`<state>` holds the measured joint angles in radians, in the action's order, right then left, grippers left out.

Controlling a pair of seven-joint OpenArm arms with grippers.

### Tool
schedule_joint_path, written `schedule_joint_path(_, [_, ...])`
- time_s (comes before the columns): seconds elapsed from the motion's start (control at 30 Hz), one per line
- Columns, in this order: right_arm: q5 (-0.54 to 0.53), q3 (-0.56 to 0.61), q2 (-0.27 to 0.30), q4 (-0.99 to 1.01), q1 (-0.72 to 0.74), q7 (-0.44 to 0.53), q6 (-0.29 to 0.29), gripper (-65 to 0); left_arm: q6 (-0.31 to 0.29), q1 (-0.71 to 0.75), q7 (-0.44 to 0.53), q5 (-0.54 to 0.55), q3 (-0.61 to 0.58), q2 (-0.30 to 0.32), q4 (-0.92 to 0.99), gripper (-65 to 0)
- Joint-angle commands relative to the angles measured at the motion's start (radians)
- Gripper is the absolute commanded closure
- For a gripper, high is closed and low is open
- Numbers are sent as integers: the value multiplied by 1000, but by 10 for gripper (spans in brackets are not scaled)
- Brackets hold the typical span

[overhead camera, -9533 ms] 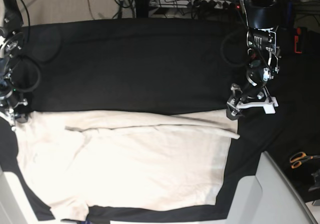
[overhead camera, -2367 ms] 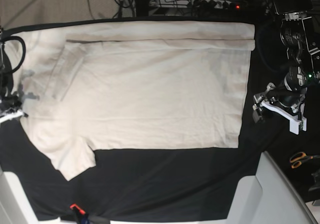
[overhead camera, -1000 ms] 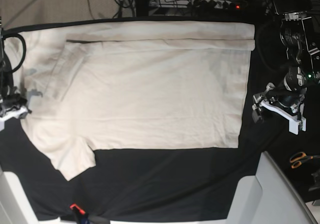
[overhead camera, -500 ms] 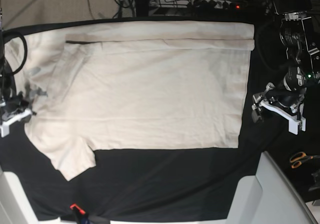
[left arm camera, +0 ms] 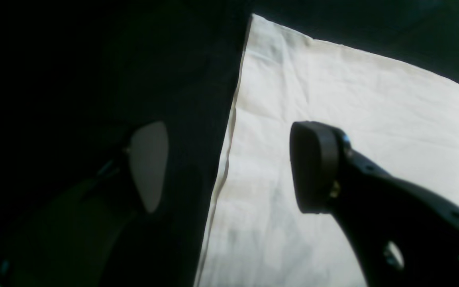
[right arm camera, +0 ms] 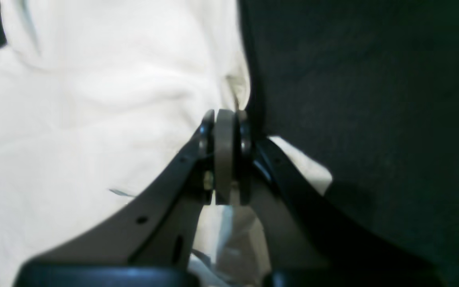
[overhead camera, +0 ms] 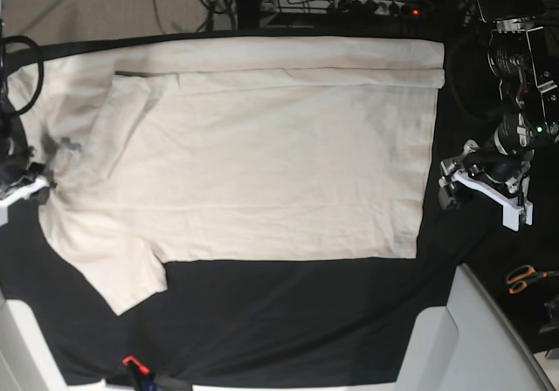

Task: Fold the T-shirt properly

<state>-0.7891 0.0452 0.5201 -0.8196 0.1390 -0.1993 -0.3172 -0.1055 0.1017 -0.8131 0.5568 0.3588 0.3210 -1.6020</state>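
Right pincer (right arm camera: 224,119) clamped on flat cream T-shirt (overhead camera: 262,155); left pincer (left arm camera: 229,167) agape.

Since 9.5 s ago the T-shirt (overhead camera: 253,155) sits much farther up the black table cover (overhead camera: 288,321): its folded top edge now lies along the far edge of the cover, and cover that was hidden below the hem is bare. The left gripper (overhead camera: 447,187), then at the shirt's upper right corner, now hangs off the right hem, jaws apart, touching no cloth. Over the last 2.4 s the right gripper (overhead camera: 35,184) drifts slightly rightward and upward at the collar edge, jaws closed on a pinch of cloth. The collar-side fabric shifts with it: the shadowed wrinkle near the collar moves up. A small orange-tipped object (overhead camera: 131,362), absent at first, shows at the bottom edge.
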Motion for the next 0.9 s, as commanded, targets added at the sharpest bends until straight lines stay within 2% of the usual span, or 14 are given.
schedule_joint_path(0.0, [-13, -17, 25, -31, 1, 22, -6, -2, -6, -12, 19, 10, 6, 16, -16, -457])
schedule_joint_path(0.3, [-13, -155, 19, -192, -109, -154, -6, -2, -6, -10, 19, 10, 6, 16, -16, -457])
schedule_joint_path(0.47, [-13, -163, 16, -208, -117, -233, -6, -8, -6, -10, 19, 10, 6, 16, -16, -457])
schedule_joint_path(0.63, [-17, -164, -10, -212, -115, -322, -6, -18, -6, -9, 19, 10, 6, 16, -16, -457])
schedule_joint_path(0.8, [-19, -164, -13, -286, -118, -337, -6, -194, -6, -7, 19, 10, 6, 16, -16, -457])
schedule_joint_path(0.87, [-19, -166, -13, -335, -126, -338, 2, -242, -6, 2, 19, 10, 6, 16, -16, -457])
